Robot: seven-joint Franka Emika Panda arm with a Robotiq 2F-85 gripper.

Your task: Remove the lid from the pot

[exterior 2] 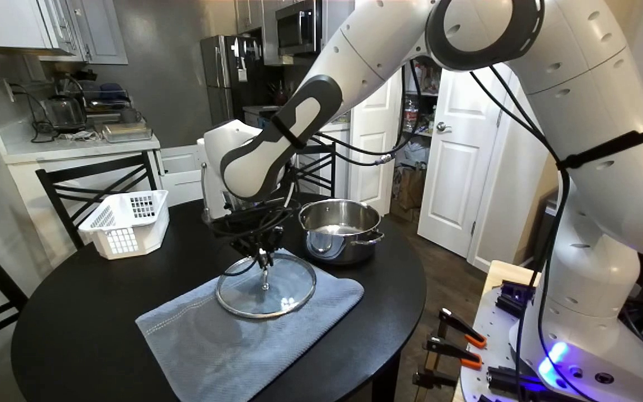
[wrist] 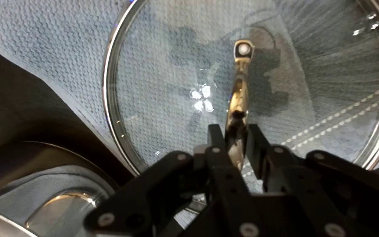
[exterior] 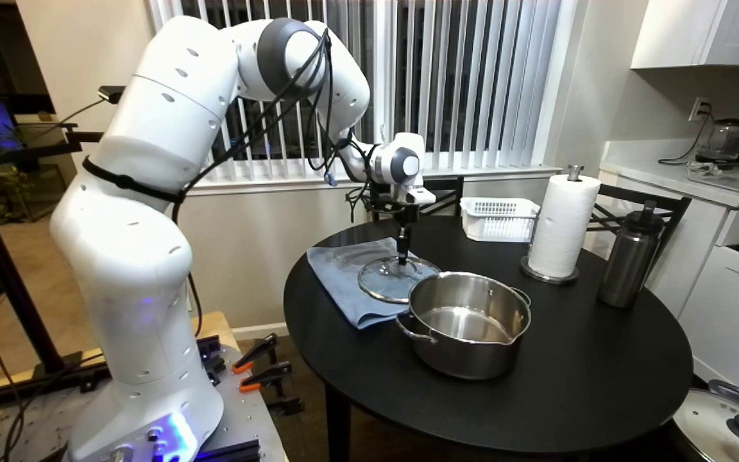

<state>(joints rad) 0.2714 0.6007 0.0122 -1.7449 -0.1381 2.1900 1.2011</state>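
The pot (exterior: 472,359) stands uncovered on the black table in both exterior views (exterior 2: 332,248); its shiny inside shows. Its curved wall (wrist: 44,197) fills the lower left of the wrist view. The lid (exterior: 382,282), a clear glass disc with a metal rim, is level over the blue towel beside the pot, also in the other views (exterior 2: 288,285) (wrist: 163,65). I cannot tell whether it touches the towel. My gripper (wrist: 235,131) points down, with its fingers close on both sides of the lid's arched metal handle (wrist: 239,95).
The blue towel (exterior 2: 198,357) lies under the lid. A white basket (exterior: 501,218), a paper-towel roll (exterior: 562,224) and a steel bottle (exterior: 629,263) stand on the round table (exterior: 575,372). Another pot with a glass lid (exterior: 729,423) sits at an exterior view's lower right.
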